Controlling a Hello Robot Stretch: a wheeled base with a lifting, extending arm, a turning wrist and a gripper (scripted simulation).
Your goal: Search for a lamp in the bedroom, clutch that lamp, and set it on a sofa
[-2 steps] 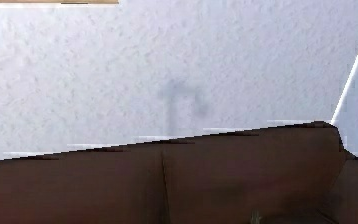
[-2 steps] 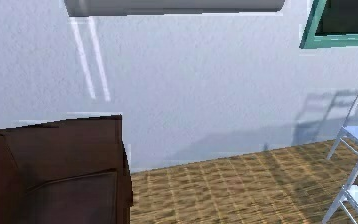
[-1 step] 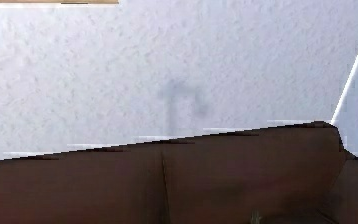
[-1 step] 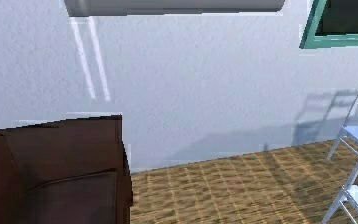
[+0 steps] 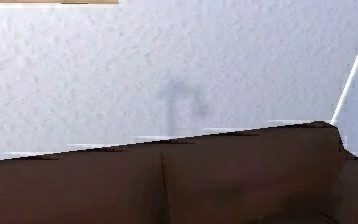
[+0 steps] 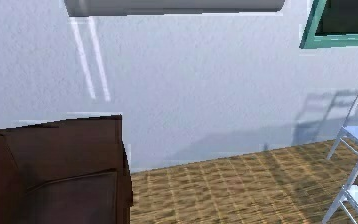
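Observation:
A dark brown sofa point(image 5: 177, 180) fills the lower part of the forward view, its backrest running along a white textured wall. The sofa's end point(image 6: 57, 170) shows again at the lower left of the arm side view, standing on wood-patterned floor.
A white wall point(image 6: 207, 90) runs across the arm side view, with a grey wall-mounted unit point(image 6: 177, 6) at the top. A green-framed window point(image 6: 337, 25) sits at the upper right. White chair legs point(image 6: 352, 150) stand at the right edge. Wood floor point(image 6: 237, 190) lies between sofa and chair.

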